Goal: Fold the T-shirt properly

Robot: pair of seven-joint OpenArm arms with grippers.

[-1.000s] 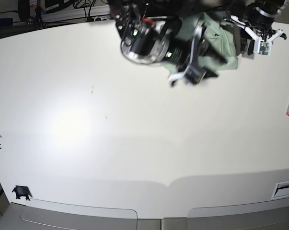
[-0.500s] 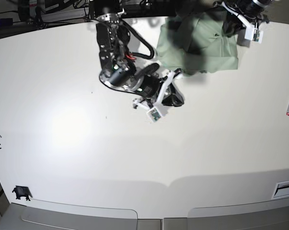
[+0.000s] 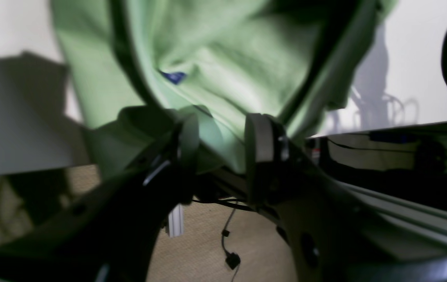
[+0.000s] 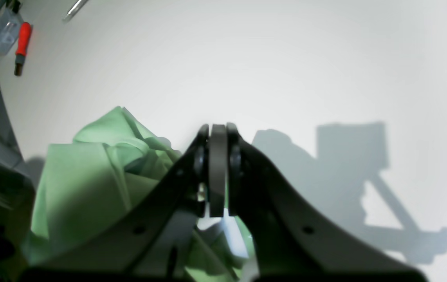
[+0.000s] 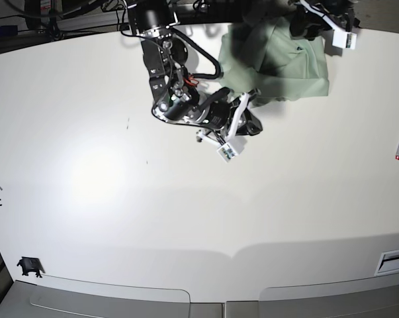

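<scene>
You are working with a T-shirt [image 5: 278,56] that is lying bunched at the far edge of the table [image 5: 186,218], with part of it seeming to hang over that edge in the left wrist view. It is not spread flat; the folds are piling on each other, and the small dark label [image 3: 173,76] is showing inside the neck area.

Your right gripper [image 4: 218,168] is hovering just beside the cloth, its jaws pressed together with nothing visible between the pads. Your left gripper [image 3: 221,145] is standing over the shirt at the table's edge with its jaws spread apart; green cloth is showing in the gap behind them, but I cannot tell if the pads are touching it.

The shirt looks light, thin and very soft, so I am expecting it to sag and slide when you are lifting it, and one layer may be dragging another. It is not fragile. I am advising you to take hold at the shoulder seams or the collar band, pinching only one edge, then to pull it onto the table's open part.
</scene>
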